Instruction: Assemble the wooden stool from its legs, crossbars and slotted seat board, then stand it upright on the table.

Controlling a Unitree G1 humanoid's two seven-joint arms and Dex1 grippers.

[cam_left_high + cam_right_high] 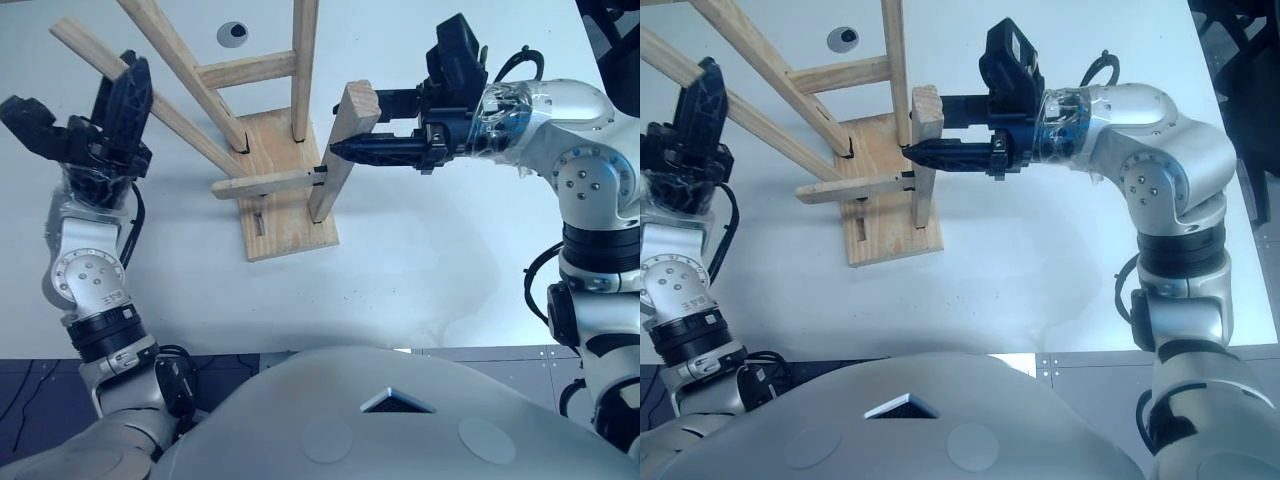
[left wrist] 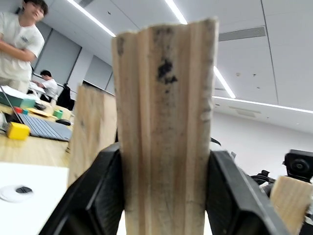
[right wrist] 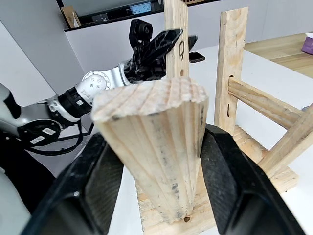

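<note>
White table [image 1: 420,270] under everything, office room with desks behind. Seat board [image 1: 290,215] is lying flat mid-table, slots up, with the frame rising out of it.

Right gripper [image 1: 356,125] is clamping the near-right leg [image 1: 325,195], fingers pressing on opposite faces just below its top end. Left gripper [image 1: 125,80] is closing tight on the near-left leg [image 1: 190,125], high up near its free end.

Judging the step: the left-held leg is being brought to the board's near left corner and the lower crossbar's free end. To do it well:
- push straight down along the leg, no twisting
- keep the crossbar end lined with the leg's side slot
- right arm bracing the frame so the board isn't sliding

Right-held leg's long axis is running close to upright, foot end on the board, cut end pointing up. Left-held leg is leaning, top end angling out to the robot's left. Lower crossbar is lying roughly level between the two. Whether the foot is fully down in its slot, cannot tell.
</note>
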